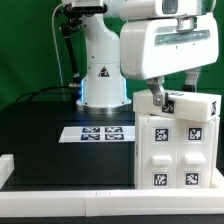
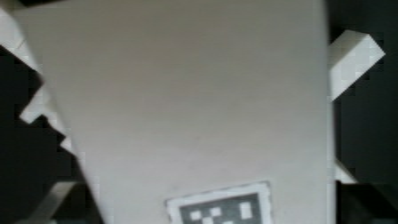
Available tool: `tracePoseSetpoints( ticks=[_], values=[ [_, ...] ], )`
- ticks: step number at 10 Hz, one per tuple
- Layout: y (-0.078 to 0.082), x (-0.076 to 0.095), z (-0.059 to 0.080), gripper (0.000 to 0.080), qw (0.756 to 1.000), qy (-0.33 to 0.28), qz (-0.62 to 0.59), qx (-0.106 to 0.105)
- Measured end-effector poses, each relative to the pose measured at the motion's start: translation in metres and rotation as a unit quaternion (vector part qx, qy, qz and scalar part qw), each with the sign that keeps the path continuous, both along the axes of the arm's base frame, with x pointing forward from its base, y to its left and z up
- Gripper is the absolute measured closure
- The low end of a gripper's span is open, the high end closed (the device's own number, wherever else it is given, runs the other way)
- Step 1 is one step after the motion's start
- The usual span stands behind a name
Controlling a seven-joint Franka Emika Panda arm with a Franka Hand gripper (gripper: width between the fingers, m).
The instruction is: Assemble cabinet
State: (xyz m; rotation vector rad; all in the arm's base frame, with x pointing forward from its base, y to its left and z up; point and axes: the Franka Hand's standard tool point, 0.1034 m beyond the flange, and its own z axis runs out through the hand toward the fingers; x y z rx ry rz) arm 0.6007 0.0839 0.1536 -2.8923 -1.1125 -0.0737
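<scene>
The cabinet (image 1: pixel 176 145) is standing at the exterior view's right on the black tabletop (image 1: pixel 45 140), its tagged panels facing the camera. The tool (image 1: pixel 158 97) is reaching down at its top edge, its jaws wide open around a white panel (image 2: pixel 187 110), though whether it is gripping it cannot be told. It seems to be seating a part. Next, if it has no grip on that panel yet, it needs to close on it. The marker board (image 1: pixel 99 132) is lying nearby.
</scene>
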Motion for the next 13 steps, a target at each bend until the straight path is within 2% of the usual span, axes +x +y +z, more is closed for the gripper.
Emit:
tracePoseSetpoints(
  ticks=[4, 7, 9, 13],
  values=[
    [-0.0006, 0.0, -0.0001, 0.0242, 0.999, 0.002, -0.041, 0.001],
    [-0.0019, 0.0, -0.0001, 0.0242, 0.984, -0.001, -0.176, 0.009],
    [-0.0024, -0.0002, -0.0003, 0.0242, 0.96, -0.001, -0.278, 0.015],
    [-0.0006, 0.0015, -0.0004, 0.0241, 0.878, 0.002, -0.478, 0.028]
  ],
)
